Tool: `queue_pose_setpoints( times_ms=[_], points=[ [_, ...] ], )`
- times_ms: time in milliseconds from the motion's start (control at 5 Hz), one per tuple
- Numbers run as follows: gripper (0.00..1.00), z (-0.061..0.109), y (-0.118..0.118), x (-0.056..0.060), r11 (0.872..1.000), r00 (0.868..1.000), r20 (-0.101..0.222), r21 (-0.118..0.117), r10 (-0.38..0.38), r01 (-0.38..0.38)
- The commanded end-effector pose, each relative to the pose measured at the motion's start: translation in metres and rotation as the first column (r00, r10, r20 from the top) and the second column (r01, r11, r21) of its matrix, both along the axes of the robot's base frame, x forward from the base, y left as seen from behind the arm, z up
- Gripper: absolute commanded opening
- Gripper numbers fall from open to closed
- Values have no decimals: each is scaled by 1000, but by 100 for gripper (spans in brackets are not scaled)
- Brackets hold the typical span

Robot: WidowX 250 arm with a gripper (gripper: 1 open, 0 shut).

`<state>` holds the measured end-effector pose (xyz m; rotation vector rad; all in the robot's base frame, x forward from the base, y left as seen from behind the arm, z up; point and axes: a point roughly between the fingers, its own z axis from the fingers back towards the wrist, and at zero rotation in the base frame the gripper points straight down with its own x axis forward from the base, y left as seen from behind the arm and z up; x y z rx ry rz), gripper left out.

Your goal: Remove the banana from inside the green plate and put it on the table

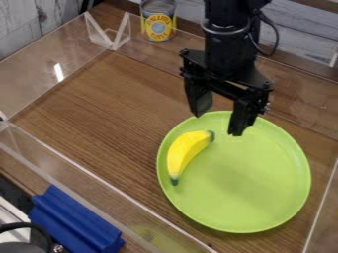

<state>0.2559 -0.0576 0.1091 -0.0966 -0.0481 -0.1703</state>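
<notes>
Plate (pixel 264 188) rim hidden behind tool (pixel 220 112); banana (pixel 189 152) fully visible.

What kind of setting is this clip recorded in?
Probably a lab test bench, not a home: a wood-grain table fenced by clear plastic walls, one robot arm over it, and a toy banana on a green plate.

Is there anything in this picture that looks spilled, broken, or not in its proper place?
Nothing stands out. The banana lies whole on the left part of the green plate, which sits flat on the table. The gripper hangs above the plate's far edge with open jaws, holding nothing.
</notes>
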Motion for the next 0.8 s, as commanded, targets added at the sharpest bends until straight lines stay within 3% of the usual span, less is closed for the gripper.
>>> queue_pose_setpoints(
  times_ms=[0, 600],
  points=[
    [100, 13, 2, 8, 1000, 999, 47, -11, 8, -7],
    [100, 15, 2, 7, 1000, 999, 46, -13, 11, -10]
  ],
)
